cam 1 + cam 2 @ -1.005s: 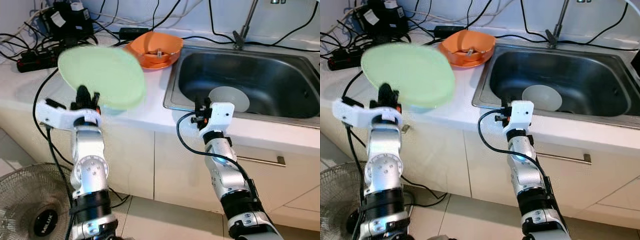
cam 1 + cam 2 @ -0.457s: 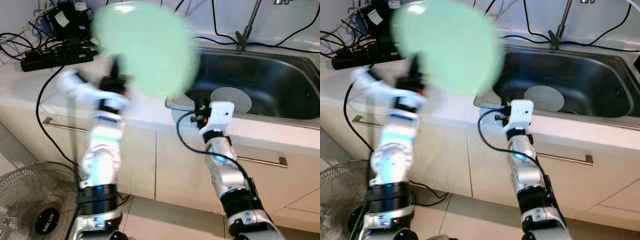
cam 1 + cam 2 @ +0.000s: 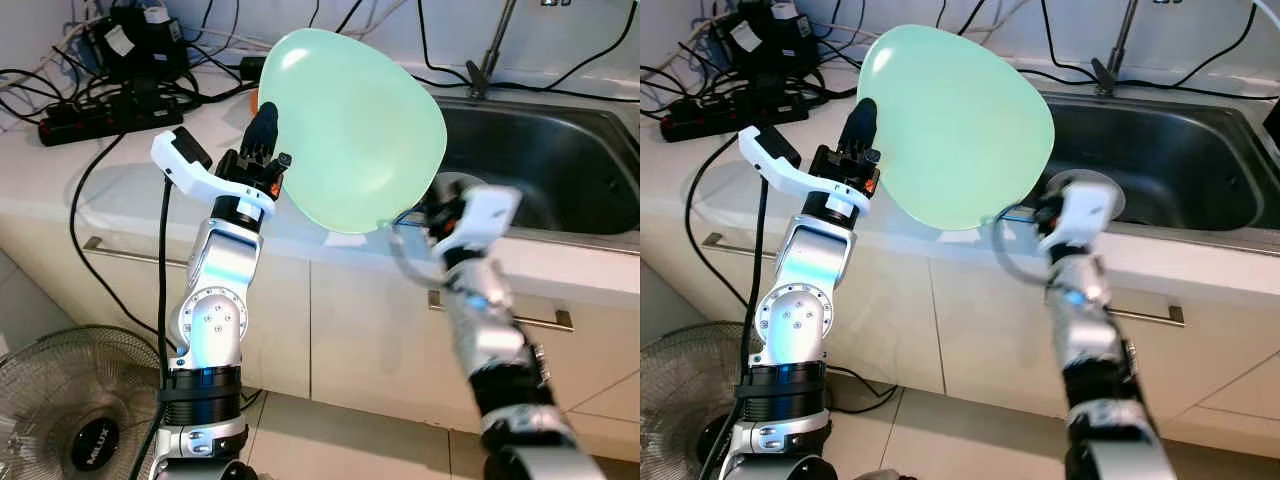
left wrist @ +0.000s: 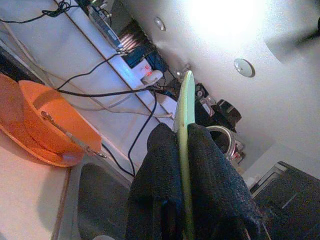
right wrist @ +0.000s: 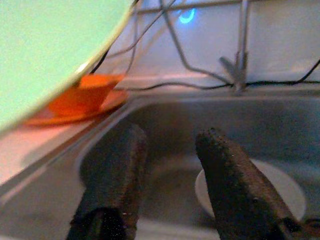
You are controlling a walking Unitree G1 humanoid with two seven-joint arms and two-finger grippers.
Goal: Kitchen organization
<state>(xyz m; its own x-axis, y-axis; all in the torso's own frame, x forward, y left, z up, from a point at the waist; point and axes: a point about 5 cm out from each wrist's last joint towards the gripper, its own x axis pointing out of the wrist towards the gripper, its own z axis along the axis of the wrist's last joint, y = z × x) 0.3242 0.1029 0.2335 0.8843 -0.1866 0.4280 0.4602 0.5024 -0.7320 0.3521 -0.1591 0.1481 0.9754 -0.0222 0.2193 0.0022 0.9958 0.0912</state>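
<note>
While left hand (image 4: 182, 165) pinches green plate (image 3: 350, 130), orange bowl (image 4: 47, 122) sits behind.

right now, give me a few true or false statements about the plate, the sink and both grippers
1. The left gripper is shut on the green plate. True.
2. The plate lies flat on the counter. False: it is held up in the air, tilted, near the sink.
3. The right gripper has its jaws open, holding nothing. True.
4. The sink holds nothing. False: a white dish lies in it.
5. An orange bowl sits on the counter beside the sink. True.
6. The right gripper grips the plate's edge. False: it points into the sink, apart from the plate.
</note>
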